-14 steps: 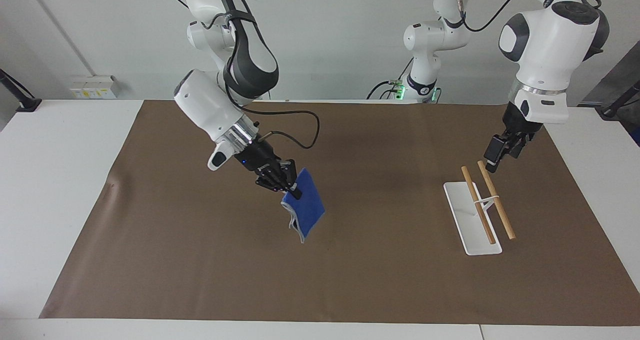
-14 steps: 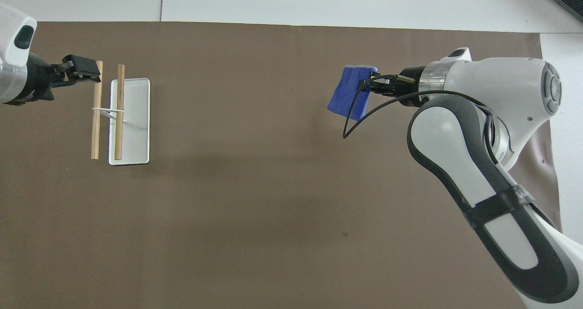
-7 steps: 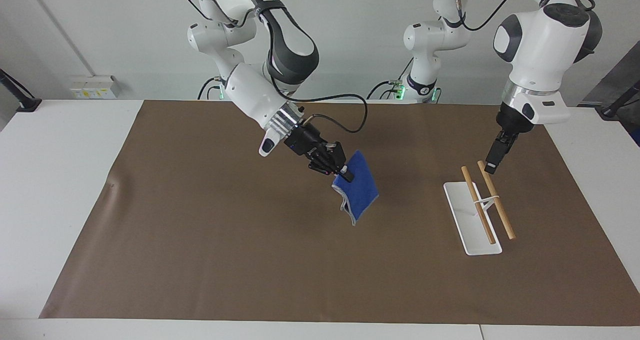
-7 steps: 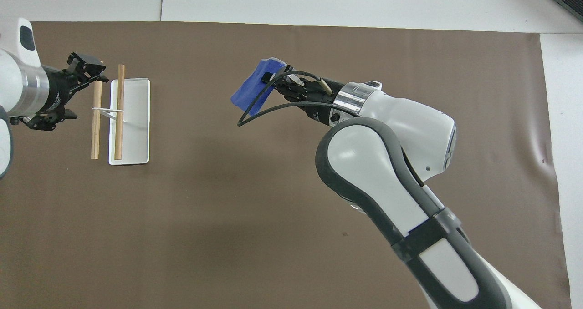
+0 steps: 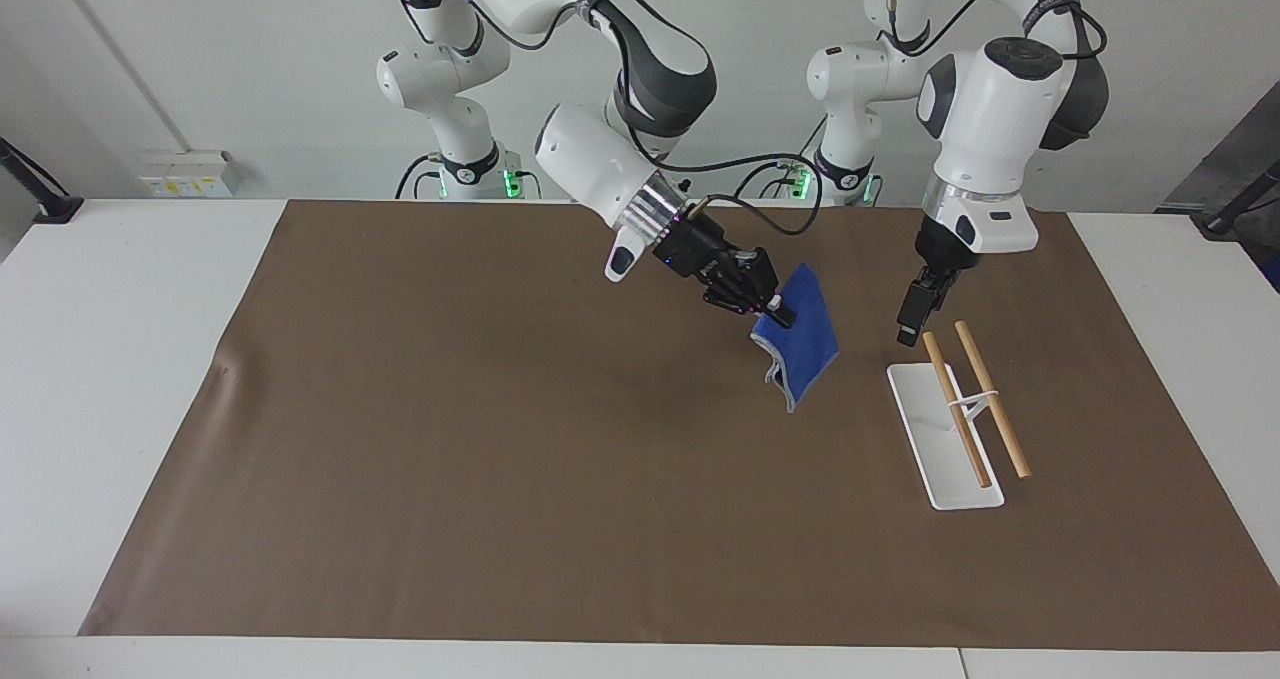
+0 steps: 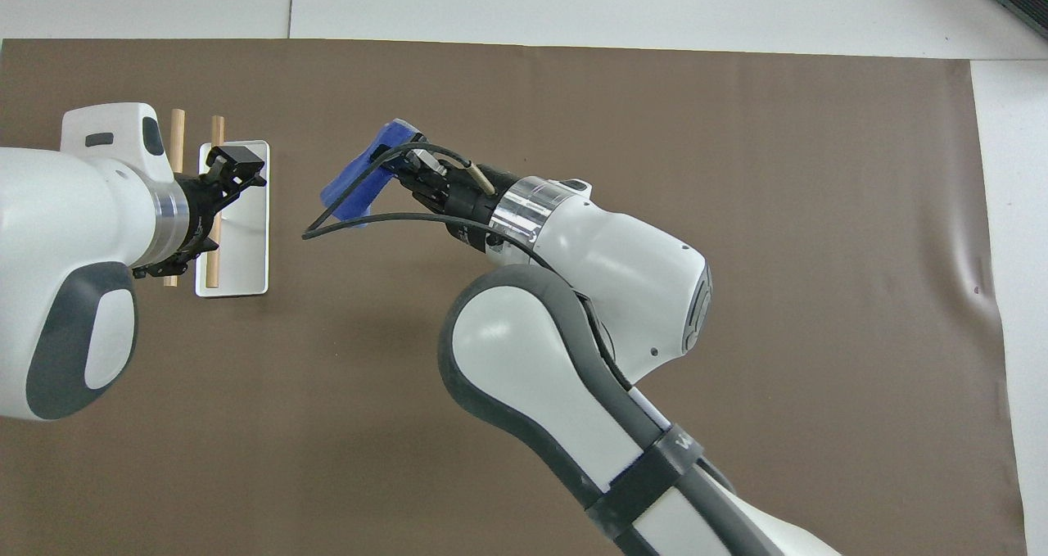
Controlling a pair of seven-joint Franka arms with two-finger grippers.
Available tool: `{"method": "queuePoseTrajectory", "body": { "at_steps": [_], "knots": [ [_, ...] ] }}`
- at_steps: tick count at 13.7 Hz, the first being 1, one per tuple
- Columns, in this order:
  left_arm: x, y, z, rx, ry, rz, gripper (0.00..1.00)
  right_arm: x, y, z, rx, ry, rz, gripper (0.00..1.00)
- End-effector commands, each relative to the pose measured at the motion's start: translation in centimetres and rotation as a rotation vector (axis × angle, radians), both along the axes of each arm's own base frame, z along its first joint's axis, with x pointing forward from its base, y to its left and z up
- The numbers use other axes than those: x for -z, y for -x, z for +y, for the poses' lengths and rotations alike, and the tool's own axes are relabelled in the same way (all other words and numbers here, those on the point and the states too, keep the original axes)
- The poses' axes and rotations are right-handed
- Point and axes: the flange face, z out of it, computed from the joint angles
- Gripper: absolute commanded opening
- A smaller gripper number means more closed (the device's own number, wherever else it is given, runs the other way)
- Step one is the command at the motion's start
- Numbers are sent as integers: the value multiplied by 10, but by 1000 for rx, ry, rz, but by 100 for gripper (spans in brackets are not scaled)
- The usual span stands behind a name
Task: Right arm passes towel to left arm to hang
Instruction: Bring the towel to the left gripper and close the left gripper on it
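Since the earlier frames the towel [image 5: 803, 334] [image 6: 360, 173] has been carried across the brown mat [image 5: 500, 459] [image 6: 655, 130] toward the left arm's end of the counter [image 5: 120, 339], and it now hangs in the air just short of the rack. The right gripper [image 5: 775, 311] [image 6: 399, 160] has its jaws clenched on the towel's upper edge, so the blue cloth droops below them with its grey edging at the lower corner, clear of the mat. A black cable [image 5: 770, 179] [image 6: 360, 222] loops from the right arm [image 5: 600, 164] [image 6: 606, 253] near its wrist. The left gripper [image 5: 912, 319] [image 6: 236, 165] has swung in from beside the rack and points down over the rack's end nearer the robots, close to the towel but apart from it; its jaws are released and hold nothing. The left arm [image 5: 985, 109] [image 6: 74, 228] leans over the rack. The rack [image 5: 945, 439] [image 6: 237, 261] is a white base plate on the mat with two wooden rods [image 5: 990, 399] [image 6: 176, 130] raised side by side above it.
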Motion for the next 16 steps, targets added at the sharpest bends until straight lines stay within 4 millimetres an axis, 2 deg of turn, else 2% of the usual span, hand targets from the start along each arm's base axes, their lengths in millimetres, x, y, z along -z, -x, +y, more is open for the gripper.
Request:
{"method": "queuePoseTrajectory", "body": {
  "at_steps": [1, 5, 8, 13, 16],
  "knots": [
    [-3, 7, -4, -120, 57, -42, 100, -3, -5, 19, 39, -68, 33, 0],
    [-5, 7, -21, -275, 130, -67, 100, -4, 15, 43, 67, -110, 65, 0],
    [-3, 0, -28, -407, 210, -105, 100, -5, 18, 47, 74, -122, 69, 0],
    [5, -3, -36, -415, 226, -105, 100, -5, 18, 48, 73, -122, 72, 0],
    [5, -5, -37, -423, 252, -97, 79, -9, 19, 51, 67, -130, 68, 0]
  ]
}}
